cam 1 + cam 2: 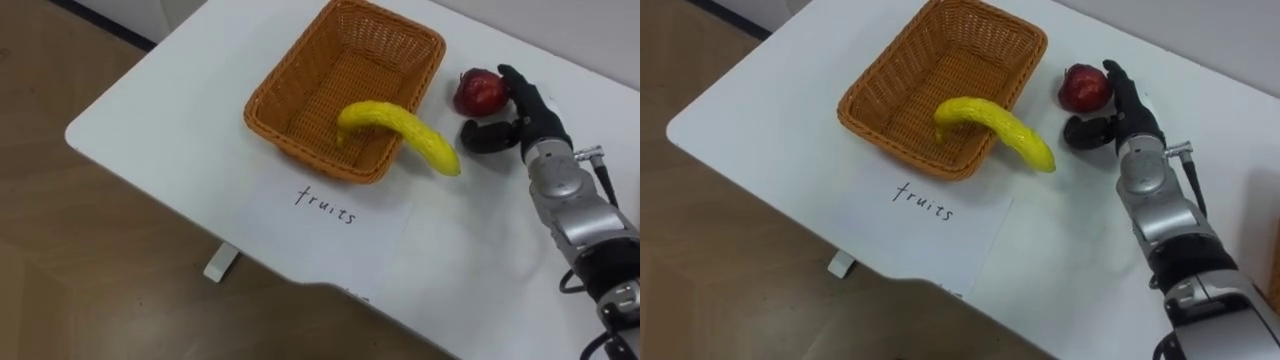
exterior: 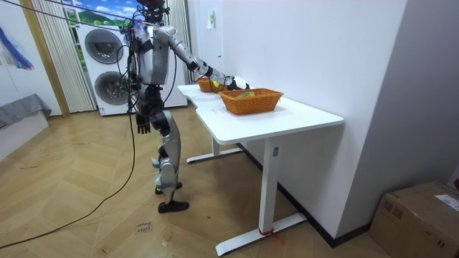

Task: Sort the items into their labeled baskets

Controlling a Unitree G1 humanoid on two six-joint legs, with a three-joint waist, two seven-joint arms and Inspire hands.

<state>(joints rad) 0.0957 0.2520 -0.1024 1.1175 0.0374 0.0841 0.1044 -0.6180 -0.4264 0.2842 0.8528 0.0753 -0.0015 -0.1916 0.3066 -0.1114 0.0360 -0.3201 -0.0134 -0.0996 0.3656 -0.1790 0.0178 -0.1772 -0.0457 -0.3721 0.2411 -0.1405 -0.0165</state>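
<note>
Step in hand: fruit sorting, at the reach for the apple [image 1: 478, 92], which is not yet grasped.
Right hand [image 1: 530, 115]: at the right of the eye views, it lies on the white table [image 1: 150, 120] against the apple's right side. Its fingers [image 1: 515, 85] are stretched out alongside the fruit and its thumb [image 1: 485, 135] is crooked across just below it. The hand brackets the apple and is not closed round it.
Apple: red, in the upper right of the frame, on the table just outside the fruit basket's right-hand corner.
Fruit basket [image 1: 300, 145]: orange wicker, upper centre, with a paper sheet [image 1: 330, 225] bearing a handwritten word lying below it.
Banana [image 1: 400, 125]: draped over the basket's right rim – one end inside, the other hanging out toward the apple, so it is only half sorted.
Left hand [image 2: 143, 125]: in the room view it hangs by the robot's side, idle and open.
Stance: the robot stands at the table's end on the room view's left, its right arm stretched over the top.
Second basket [image 2: 251, 102]: nearer the camera in the room view, with something yellowish in it that is too small to name.
Next move, as a judgement: close the thumb and fingers on the apple, lift it clear, carry it left over the rim and let go inside – without knocking the banana's overhanging end.
Risk: the round apple may roll away from a loose pinch.
</note>
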